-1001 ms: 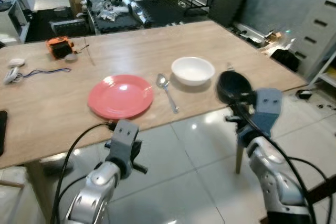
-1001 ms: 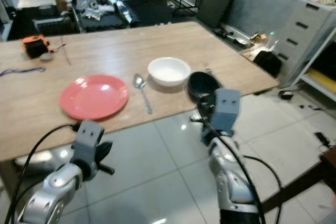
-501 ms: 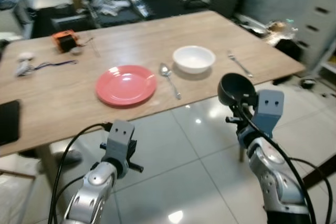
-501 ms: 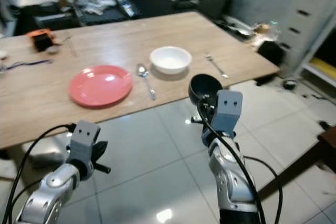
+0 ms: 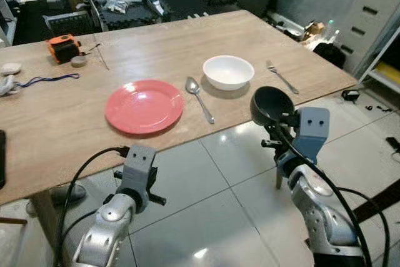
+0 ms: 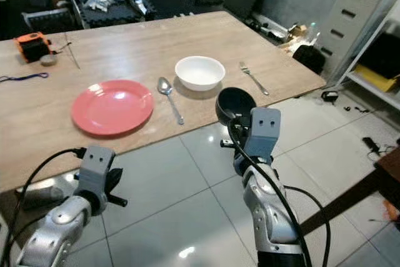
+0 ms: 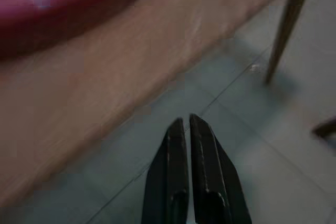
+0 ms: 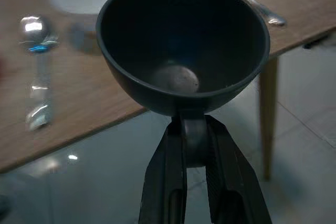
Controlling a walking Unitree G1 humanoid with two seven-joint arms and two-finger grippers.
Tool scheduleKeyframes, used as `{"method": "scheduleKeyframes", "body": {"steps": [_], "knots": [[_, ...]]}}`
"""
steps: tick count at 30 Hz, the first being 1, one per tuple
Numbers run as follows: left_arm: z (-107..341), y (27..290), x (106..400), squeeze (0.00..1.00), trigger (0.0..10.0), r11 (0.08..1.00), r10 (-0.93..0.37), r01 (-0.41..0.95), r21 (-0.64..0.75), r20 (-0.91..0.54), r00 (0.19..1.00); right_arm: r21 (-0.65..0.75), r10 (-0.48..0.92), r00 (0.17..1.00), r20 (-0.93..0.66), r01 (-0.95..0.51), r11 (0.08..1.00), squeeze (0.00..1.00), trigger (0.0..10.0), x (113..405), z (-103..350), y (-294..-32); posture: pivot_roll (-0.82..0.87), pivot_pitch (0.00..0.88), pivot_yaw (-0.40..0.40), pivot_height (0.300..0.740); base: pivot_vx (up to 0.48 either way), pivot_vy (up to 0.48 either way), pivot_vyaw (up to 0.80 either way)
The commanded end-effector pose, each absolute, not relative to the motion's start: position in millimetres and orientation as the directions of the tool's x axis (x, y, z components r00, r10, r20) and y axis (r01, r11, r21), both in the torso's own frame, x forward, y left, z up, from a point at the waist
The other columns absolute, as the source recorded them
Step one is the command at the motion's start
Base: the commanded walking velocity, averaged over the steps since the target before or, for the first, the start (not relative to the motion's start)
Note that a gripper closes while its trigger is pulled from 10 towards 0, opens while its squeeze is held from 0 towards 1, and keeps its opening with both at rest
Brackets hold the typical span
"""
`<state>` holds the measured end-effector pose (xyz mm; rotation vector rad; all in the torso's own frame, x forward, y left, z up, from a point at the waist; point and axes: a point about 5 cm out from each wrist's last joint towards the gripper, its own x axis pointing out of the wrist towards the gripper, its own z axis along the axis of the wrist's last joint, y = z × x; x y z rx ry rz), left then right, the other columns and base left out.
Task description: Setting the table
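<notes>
Right claw (image 8: 194, 129): pinches the underside of the black bowl (image 5: 272, 104), carrying it above the floor, just off the near edge of the surface (image 5: 50, 123).
Left claw (image 7: 188, 129): fingers pressed together, holding nothing, low before the surface.
Setting: red plate (image 5: 144, 105), spoon (image 5: 199, 97), white bowl (image 5: 229, 71), fork (image 5: 282, 77) already lie there.
Reason: probably the bowl is held level for placing.

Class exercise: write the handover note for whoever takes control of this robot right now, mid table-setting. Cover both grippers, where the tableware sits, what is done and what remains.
Right gripper: jaws shut on the black bowl, held at the table's near edge.
Left gripper: jaws shut, empty, low over the floor before the table.
On the table: red plate, spoon beside it, white bowl, fork further right.
Done: those four pieces are laid.
Left: set the black bowl down.
</notes>
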<state>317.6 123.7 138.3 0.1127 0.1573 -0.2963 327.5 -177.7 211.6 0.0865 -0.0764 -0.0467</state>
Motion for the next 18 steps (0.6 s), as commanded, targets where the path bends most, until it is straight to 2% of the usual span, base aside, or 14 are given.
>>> {"method": "scheduleKeyframes", "body": {"steps": [1,6,18], "knots": [[127.7,133.8,314.2,0.00,10.0,0.958,-0.246,0.270,0.093,-0.213,0.946,0.092,-0.034,0.995,0.091,0.026,0.995,0.00,10.0,326.6,214.7,-172.9,-0.03,0.185,0.060,0.740,0.000,0.000,0.00],[132.4,126.1,313.7,0.00,10.0,0.940,-0.295,0.321,0.115,-0.197,0.935,0.092,-0.036,0.995,0.092,0.028,0.995,0.00,10.0,326.6,215.0,-172.6,-0.03,0.186,0.060,0.740,0.000,0.000,0.00],[134.1,126.6,313.0,0.00,10.0,0.941,-0.296,0.320,0.107,-0.193,0.936,0.092,-0.035,0.995,0.095,0.026,0.995,0.00,10.0,327.0,216.4,-172.0,-0.03,0.190,0.059,0.740,0.000,0.000,0.00]]}}
